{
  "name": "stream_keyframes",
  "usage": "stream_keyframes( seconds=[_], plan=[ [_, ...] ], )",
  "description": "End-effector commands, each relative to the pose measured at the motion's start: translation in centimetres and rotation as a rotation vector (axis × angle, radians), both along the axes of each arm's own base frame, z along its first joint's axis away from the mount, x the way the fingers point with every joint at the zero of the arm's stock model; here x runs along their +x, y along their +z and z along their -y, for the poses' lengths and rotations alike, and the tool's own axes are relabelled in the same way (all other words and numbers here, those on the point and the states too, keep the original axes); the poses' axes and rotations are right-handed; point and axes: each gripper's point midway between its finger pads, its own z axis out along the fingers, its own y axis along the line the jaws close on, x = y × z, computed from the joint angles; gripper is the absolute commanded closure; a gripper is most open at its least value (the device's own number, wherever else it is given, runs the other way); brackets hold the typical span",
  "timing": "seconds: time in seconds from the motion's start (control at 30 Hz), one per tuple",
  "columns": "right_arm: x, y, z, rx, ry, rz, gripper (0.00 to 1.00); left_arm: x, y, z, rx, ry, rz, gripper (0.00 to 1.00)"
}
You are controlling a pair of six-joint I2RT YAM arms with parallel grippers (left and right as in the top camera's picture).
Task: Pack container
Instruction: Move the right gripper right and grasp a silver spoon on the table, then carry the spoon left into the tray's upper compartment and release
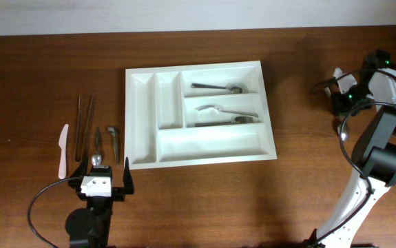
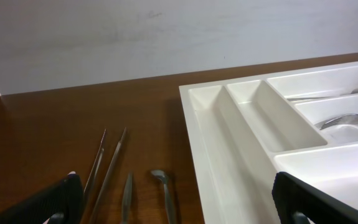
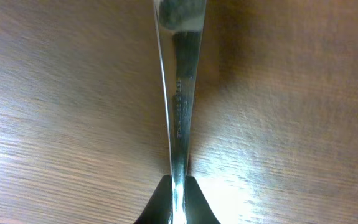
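Note:
The container point(image 1: 211, 143), a large white cutlery tray, lies mid-table and also shows in the left wrist view point(image 2: 228, 137). A spoon point(image 1: 218, 87) lies in its top long compartment. Two metal utensils point(image 1: 225, 114) lie in the middle one. My left gripper point(image 1: 103, 170) is open and empty near the front edge, left of the tray; in the left wrist view point(image 2: 182, 208) it faces the loose utensils. My right gripper point(image 1: 336, 87) is far right of the tray. In the right wrist view point(image 3: 177, 202) it is shut on a metal utensil handle point(image 3: 182, 93) just over the wood.
Left of the tray lie a white plastic knife point(image 1: 63, 151), two chopsticks point(image 1: 84, 127) point(image 2: 107, 168), a small spoon point(image 1: 98, 145) point(image 2: 127, 193) and another short metal utensil point(image 1: 114, 141) point(image 2: 164, 190). A pale wall runs behind the table.

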Motion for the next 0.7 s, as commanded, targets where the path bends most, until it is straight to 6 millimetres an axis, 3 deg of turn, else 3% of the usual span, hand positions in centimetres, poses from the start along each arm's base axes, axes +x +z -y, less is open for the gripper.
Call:
stream_keyframes(
  seconds=[0.0,0.17,0.33,0.5,0.67],
  plan=[
    [4.9,5.9,-3.3,0.022,0.079,0.176,0.96,0.0,-0.2,-0.1,0.018,0.003,0.002,0.01],
    [9.0,12.3,-8.0,0.006,0.195,0.322,0.96,0.0,-0.2,-0.1,0.018,0.003,0.002,0.01],
    [11.4,17.9,-16.6,0.061,0.509,0.499,0.96,0.0,-0.2,-0.1,0.018,0.003,0.002,0.01],
    [10.4,19.0,-24.9,0.078,0.91,0.57,0.96,0.0,-0.2,-0.1,0.018,0.003,0.002,0.01],
    [8.6,17.3,-31.3,0.057,1.234,0.572,0.96,0.0,-0.2,-0.1,0.018,0.003,0.002,0.01]
  ],
)
